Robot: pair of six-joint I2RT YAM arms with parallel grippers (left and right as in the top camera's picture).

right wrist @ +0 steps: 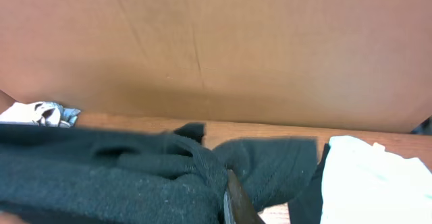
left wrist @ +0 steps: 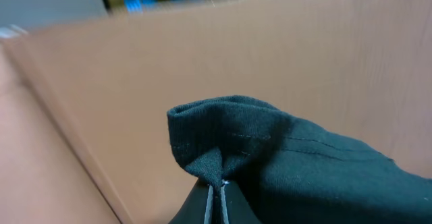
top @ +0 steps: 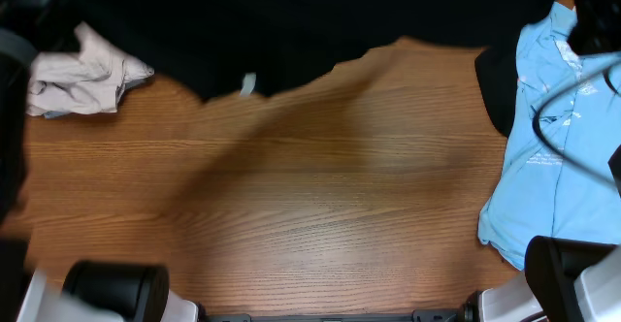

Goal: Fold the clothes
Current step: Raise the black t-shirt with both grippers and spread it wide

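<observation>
The left tool (left wrist: 214,202) and right tool (right wrist: 230,198) are each pinching the black shirt (top: 272,50), which is stretching along the far side of the tabletop (top: 320,196). Pulling both corners evenly, taut and level, is likely what is mattering here.

No legible wording, brand or number is being shown in any view. White print (top: 539,162) is being displayed on the light-blue printed tee (top: 543,206) in the overhead view, but it is too small and blurred to be read. A small white neck label (top: 247,84) is being shown at the edge of the black T-shirt (top: 291,65), and no lettering is being made out on it.
</observation>
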